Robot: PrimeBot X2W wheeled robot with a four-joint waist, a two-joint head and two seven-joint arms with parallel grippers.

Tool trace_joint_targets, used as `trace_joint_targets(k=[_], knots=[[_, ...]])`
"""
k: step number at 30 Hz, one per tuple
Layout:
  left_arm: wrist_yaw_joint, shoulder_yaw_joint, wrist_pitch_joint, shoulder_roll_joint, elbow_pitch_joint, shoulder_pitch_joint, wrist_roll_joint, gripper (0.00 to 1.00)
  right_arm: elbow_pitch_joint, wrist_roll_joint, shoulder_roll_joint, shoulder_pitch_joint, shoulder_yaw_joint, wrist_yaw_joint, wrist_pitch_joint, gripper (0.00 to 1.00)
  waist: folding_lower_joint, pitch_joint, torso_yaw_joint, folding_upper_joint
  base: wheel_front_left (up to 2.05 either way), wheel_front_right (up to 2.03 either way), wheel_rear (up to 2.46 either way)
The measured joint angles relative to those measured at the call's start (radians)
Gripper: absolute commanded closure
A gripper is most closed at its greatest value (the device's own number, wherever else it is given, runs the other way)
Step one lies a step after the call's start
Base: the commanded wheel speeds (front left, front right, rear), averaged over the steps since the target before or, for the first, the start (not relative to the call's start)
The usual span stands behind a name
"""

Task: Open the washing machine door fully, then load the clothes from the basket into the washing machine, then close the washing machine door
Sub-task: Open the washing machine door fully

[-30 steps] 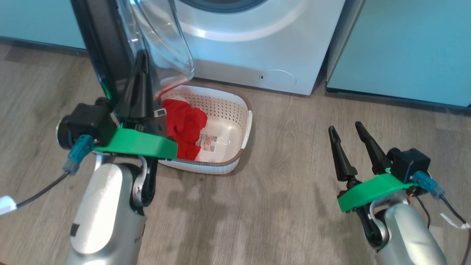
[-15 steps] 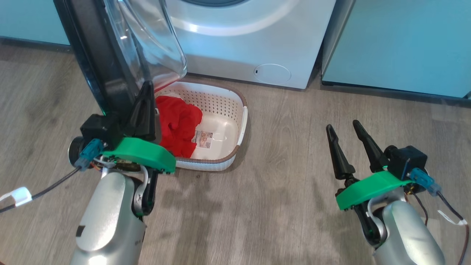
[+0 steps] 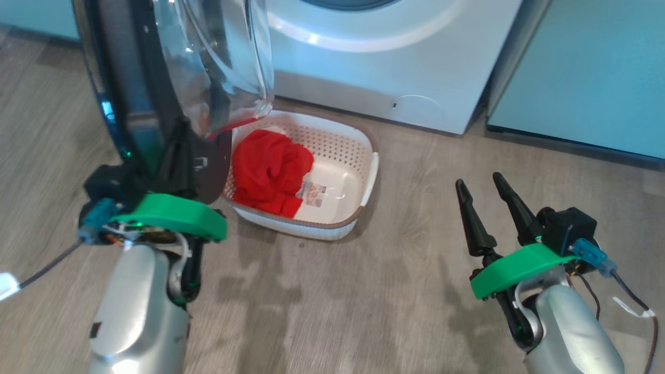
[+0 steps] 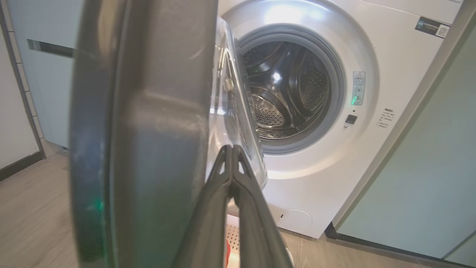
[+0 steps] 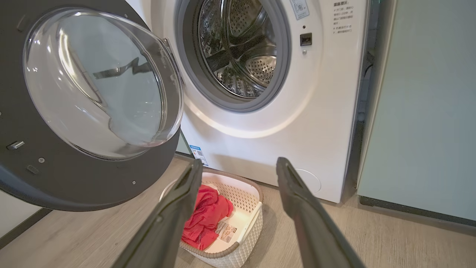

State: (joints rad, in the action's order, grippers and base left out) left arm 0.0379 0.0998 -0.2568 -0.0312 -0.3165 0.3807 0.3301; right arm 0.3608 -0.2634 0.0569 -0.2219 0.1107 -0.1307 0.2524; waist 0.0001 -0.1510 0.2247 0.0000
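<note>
Beside washing machine (image 3: 363, 78), basket (image 3: 340, 148) holding red clothes (image 3: 270, 171)

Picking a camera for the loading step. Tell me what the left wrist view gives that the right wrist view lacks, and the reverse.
Left wrist view: the door edge-on, the shut left gripper beside its glass. Right wrist view: the door's inner face, the open right gripper, the red garment lying plain in the basket. Both: the washing machine, its open drum, filter cap, teal cabinet; the basket is a mere sliver in the left.

washing machine door (image 5: 93, 85) open, clothes (image 5: 206, 219) — in basket (image 5: 246, 248)
</note>
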Motion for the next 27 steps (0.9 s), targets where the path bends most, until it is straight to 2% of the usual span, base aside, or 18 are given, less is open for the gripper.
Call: trace_joint_targets(k=[3, 8, 23, 27], knots=[[-0.001, -0.032, 0.0, 0.0, 0.0, 0.0, 0.0, 1.0, 0.0, 0.003, 0.0, -0.002, 0.008, 0.0, 0.0, 0.0, 0.0, -0.008, 0.014, 0.0, 0.0, 0.0, 0.0], [-0.035, -0.114, -0.001, 0.001, -0.033, 0.009, 0.008, 1.0, 0.0, 0.022, 0.0, -0.021, 0.017, 0.0, 0.0, 0.0, 0.0, -0.047, 0.043, 0.0, 0.0, 0.0, 0.0], [-0.12, -0.407, 0.0, 0.01, -0.063, 0.101, -0.114, 1.0, -0.001, 0.072, 0.0, -0.076, 0.015, 0.0, 0.0, 0.0, 0.0, -0.182, 0.082, 0.0, 0.0, 0.0, 0.0], [-0.142, -0.474, 0.0, 0.012, -0.092, 0.146, -0.106, 1.0, -0.001, 0.088, 0.001, -0.096, 0.018, 0.0, 0.0, 0.0, 0.0, -0.214, 0.082, 0.0, 0.0, 0.0, 0.0]])
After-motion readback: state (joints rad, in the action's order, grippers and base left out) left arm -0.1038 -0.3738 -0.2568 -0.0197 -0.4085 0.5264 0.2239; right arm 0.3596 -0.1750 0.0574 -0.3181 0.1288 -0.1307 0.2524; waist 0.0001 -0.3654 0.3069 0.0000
